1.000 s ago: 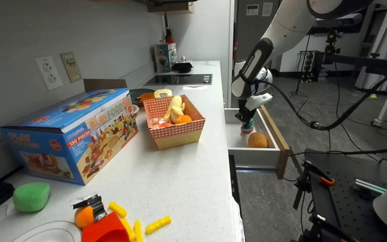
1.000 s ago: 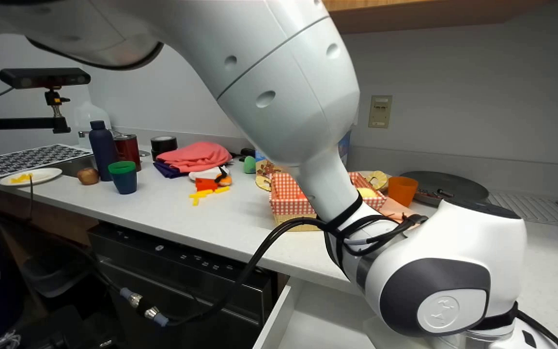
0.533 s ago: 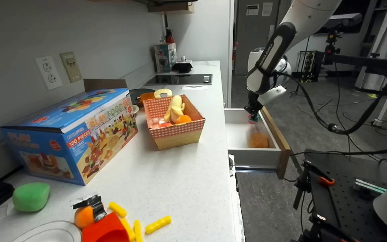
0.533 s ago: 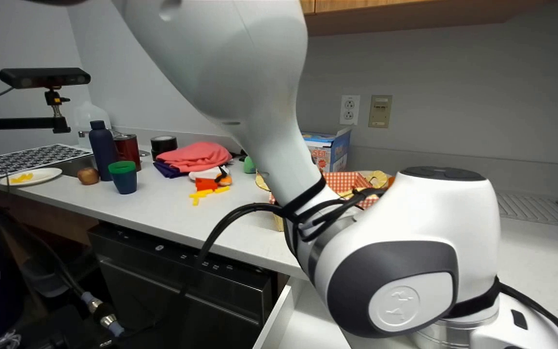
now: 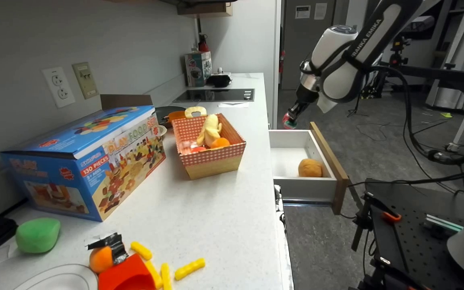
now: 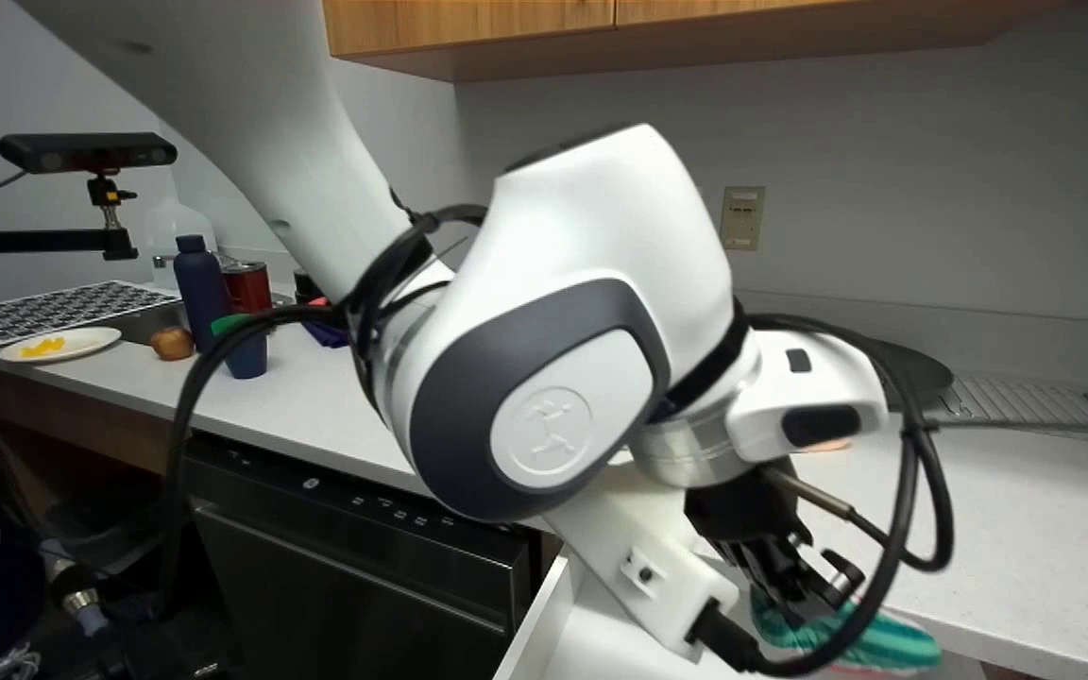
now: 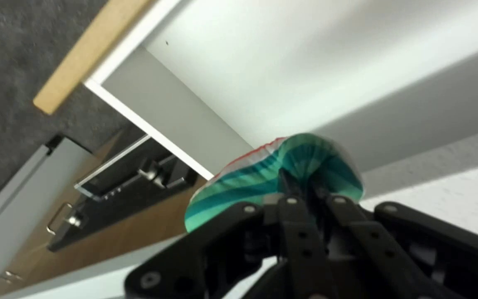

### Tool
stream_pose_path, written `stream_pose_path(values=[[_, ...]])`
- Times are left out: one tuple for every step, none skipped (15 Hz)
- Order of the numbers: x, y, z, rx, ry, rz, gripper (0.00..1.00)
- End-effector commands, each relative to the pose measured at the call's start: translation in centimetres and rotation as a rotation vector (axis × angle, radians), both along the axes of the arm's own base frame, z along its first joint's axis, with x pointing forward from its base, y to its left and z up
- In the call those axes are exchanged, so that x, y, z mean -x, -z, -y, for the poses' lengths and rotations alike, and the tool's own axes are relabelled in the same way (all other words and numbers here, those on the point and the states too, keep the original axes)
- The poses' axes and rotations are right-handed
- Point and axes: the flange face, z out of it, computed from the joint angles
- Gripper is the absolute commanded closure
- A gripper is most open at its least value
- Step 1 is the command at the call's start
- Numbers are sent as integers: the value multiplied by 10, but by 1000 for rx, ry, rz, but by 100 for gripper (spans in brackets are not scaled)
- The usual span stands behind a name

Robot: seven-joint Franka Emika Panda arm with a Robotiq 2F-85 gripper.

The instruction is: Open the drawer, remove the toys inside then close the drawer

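The drawer [image 5: 293, 156] stands pulled out, with white walls and a wood-coloured front. Inside it lies a round orange-brown toy [image 5: 310, 168]. My gripper [image 7: 301, 178] is shut on the other toy, a soft green-striped piece [image 7: 239, 185] with a red edge, pinched in the middle. In an exterior view this held toy [image 5: 288, 122] hangs higher than the drawer's far side wall, below the tilted gripper. A different exterior view shows its striped side [image 6: 893, 642] by the counter edge, while the arm and cable cover much of the drawer [image 6: 549, 619] there.
On the counter [image 5: 232, 209] are a red-checked basket [image 5: 216, 161] with play food, a blue play food box [image 5: 131, 161], a green blob [image 5: 38, 235] and yellow sticks [image 5: 189, 269]. A dark dishwasher [image 6: 355, 548] sits under the counter beside the drawer.
My gripper has lifted the striped toy up out of the drawer and tilted over. The arm has swung upward. The orange-brown toy has stayed in its place.
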Motion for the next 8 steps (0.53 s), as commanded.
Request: stream_pose_path(values=[[9, -39, -40, 67, -176, 69, 98], [8, -47, -48, 84, -216, 58, 98], [9, -54, -58, 93, -246, 52, 98], [13, -57, -73, 93, -291, 31, 98], [1, -44, -50, 91, -233, 44, 92], [3, -48, -58, 92, -253, 41, 92], [5, -50, -64, 90, -263, 39, 92], [6, -52, -68, 88, -269, 40, 92]])
